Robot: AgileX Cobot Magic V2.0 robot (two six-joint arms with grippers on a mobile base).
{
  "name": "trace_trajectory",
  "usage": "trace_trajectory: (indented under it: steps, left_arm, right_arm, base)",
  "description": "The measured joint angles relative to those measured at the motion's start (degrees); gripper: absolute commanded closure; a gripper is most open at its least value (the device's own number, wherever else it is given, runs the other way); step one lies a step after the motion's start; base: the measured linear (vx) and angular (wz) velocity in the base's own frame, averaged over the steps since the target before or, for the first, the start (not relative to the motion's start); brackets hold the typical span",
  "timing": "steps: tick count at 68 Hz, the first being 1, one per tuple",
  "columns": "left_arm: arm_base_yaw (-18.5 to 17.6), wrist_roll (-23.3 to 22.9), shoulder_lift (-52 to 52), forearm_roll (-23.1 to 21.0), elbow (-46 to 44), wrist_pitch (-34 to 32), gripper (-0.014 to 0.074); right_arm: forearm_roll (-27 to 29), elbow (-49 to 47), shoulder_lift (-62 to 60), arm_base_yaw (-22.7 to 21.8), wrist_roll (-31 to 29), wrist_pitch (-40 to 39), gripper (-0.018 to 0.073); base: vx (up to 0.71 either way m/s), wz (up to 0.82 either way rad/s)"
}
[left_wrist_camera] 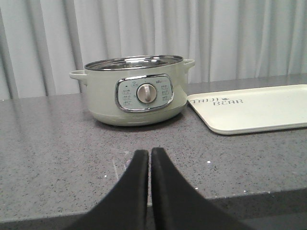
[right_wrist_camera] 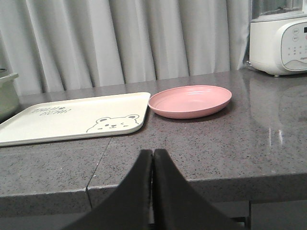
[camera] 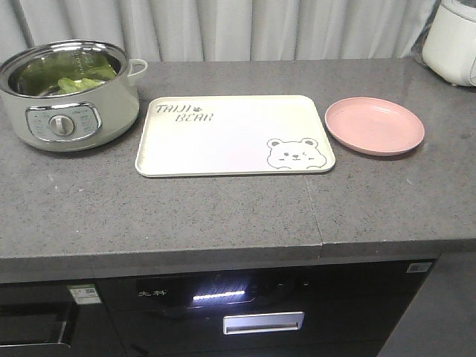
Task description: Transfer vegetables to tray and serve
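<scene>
grey desk (camera: 186, 216), curtain (camera: 260, 30) behind. lettuce (camera: 80, 84) in pot (camera: 111, 111), left of tray (camera: 223, 141). left hand (left_wrist_camera: 149, 154) faces pot dead ahead, nearer than right hand (right_wrist_camera: 152, 154). both pinched together, empty.

The lettuce (camera: 78, 83) was bright green against the pale sage pot (camera: 115, 111). The tray (camera: 223, 141) was cream (grey bear face and lettering printed on it), the plate (camera: 374, 125) plain pink, the counter (camera: 186, 216) speckled dark grey.
</scene>
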Motion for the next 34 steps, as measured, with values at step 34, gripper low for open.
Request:
trace_trajectory:
  steps: [34]
  left_arm:
    - [0.0,0.0,0.0,0.0,0.0,0.0,0.0602]
  right_arm:
    - [0.0,0.0,0.0,0.0,0.0,0.0,0.0565]
  base:
    - [0.04,-0.01]
